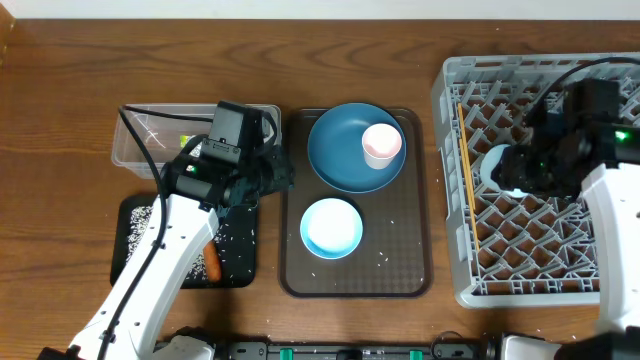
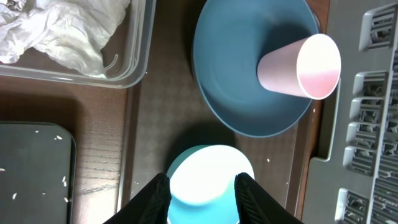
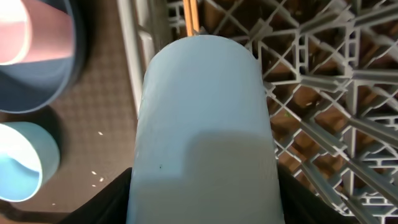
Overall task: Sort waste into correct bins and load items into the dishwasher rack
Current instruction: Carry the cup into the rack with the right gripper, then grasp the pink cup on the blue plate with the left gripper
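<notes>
Found the large square grey plastic dishwasher rack (image 1: pixel 530 260) at the right side of the table, the biggest thing of all. Noted next the brown textured serving tray (image 1: pixel 400 270) in the middle, carrying the large dark-blue round dish (image 1: pixel 335 150) at its far end. Saw at the left the clear plastic rectangular tub (image 1: pixel 130 158) with the crumpled white tissue (image 2: pixel 56 31) inside, and just on its near side the shallow black rectangular tray (image 1: pixel 135 255). Located the white-and-pale-blue bowl (image 1: pixel 331 227) upright on the near part of the serving tray. Observed the left gripper (image 2: pixel 202 194) poised near this bowl, jaws parted and nothing between them (only the bowl visible through the gap, lower down). Found the right gripper (image 3: pixel 205 208) clenched around the small light-blue cup (image 3: pixel 202 106) over the left part of the rack; impossible to tell whether touching the lattice. Spotted the small pink cup (image 1: pixel 382 143) inside the dark-blue dish, at its right side. Noticed the pair of thin wooden chopsticks (image 1: pixel 464 160) already along the rack's left wall, the small orange carrot (image 1: pixel 212 263) on the black tray, and loose white rice grains (image 1: pixel 140 225) scattered there, with a few on the serving tray too.

Judged the step in hand as loading the light-blue cup into the rack. Judged the next move as lowering it into a free cell and then parting the fingers, with care not to knock the chopsticks.
</notes>
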You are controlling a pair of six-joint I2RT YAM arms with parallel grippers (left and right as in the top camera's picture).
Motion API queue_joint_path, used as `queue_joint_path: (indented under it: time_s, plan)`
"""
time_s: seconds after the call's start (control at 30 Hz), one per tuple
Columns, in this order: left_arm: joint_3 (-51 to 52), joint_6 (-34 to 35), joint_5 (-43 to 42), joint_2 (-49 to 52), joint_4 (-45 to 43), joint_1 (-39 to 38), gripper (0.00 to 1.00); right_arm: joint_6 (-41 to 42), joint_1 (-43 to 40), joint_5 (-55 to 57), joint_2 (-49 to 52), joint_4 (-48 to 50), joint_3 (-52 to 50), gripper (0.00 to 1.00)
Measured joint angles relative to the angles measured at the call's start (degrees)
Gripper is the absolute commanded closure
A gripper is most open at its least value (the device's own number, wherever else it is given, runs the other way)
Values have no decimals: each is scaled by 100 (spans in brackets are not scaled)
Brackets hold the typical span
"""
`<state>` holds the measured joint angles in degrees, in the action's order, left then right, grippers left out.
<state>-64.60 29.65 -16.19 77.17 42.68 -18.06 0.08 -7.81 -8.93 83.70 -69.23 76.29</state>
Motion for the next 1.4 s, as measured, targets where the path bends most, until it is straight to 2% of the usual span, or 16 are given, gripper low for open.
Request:
queue_joint_path:
  time_s: [0.17,0.37,0.53,0.57,0.63,0.87,1.03,1.23,1.4]
  plan:
    - [0,-15,7,0,42,0,62,37,0,20,151,365,-382,77]
    - [0,-63,9,0,44,0,62,39,17,46,315,667,-758,70]
    - [0,-138,9,0,39,0,56,94,28,44,356,772,-833,21]
    - [0,-142,9,0,33,0,55,103,28,46,356,769,-837,8]
    - [2,-151,7,0,-20,0,52,92,28,57,356,776,-844,1]
    - [0,-280,9,0,-70,0,51,92,28,46,356,629,-776,2]
    - [-15,-304,33,0,-365,-109,51,96,28,61,358,343,-271,2]
    - [-280,-304,103,57,-1150,-839,51,140,28,70,363,-514,828,3]
    - [-356,-199,610,564,-2031,-1508,50,190,28,68,354,-975,1364,3]
